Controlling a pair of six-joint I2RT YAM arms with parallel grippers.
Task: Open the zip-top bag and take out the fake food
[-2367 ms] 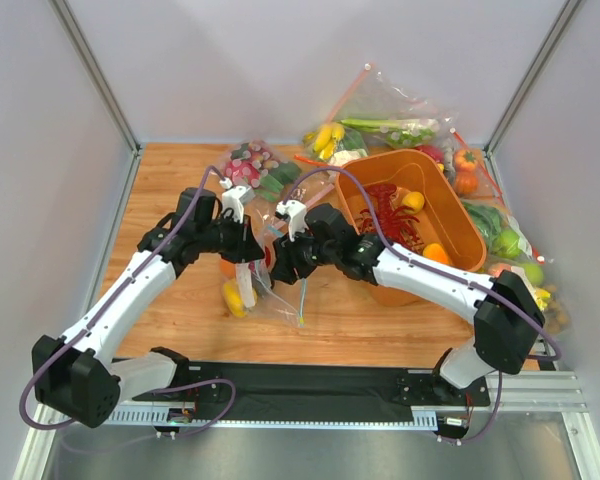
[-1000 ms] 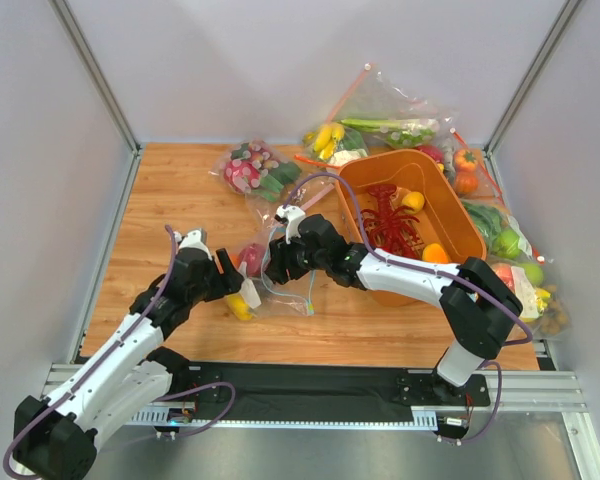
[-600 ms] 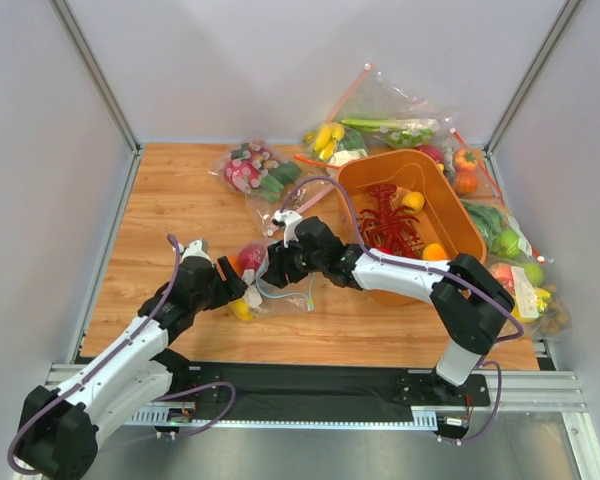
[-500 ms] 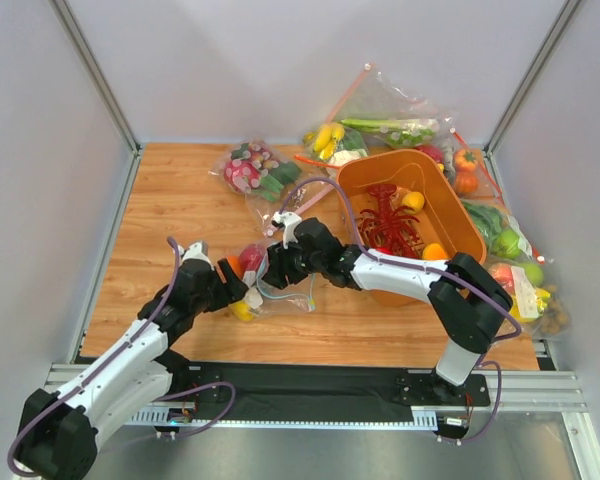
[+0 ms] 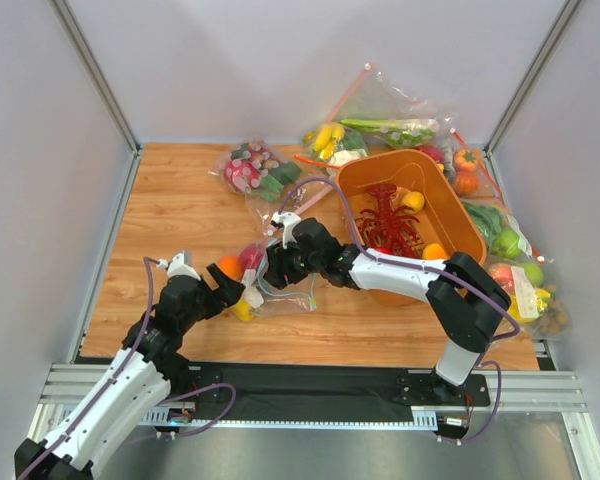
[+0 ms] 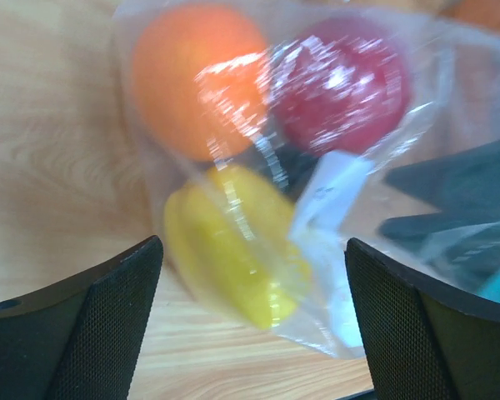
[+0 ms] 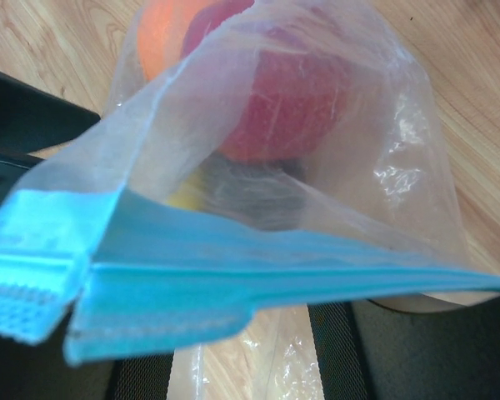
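Note:
The zip-top bag lies on the wood between my two grippers. In the right wrist view its mouth gapes and its teal zip strip lies across my right gripper, hiding the fingertips. The right jaws stand apart below the strip. The fake food is inside: an orange fruit, a red one, a yellow one and a dark one. A white label shows on the bag. My left gripper is wide open at the bag's closed end, clamping nothing.
An orange bin with a red toy lobster stands right of the bag. Other filled clear bags lie at the back, the back right and along the right edge. Grey walls enclose the table.
My left gripper has opened wider and its arm has drawn back toward the near left. The right gripper has stayed at the bag's mouth; the bag has barely shifted.

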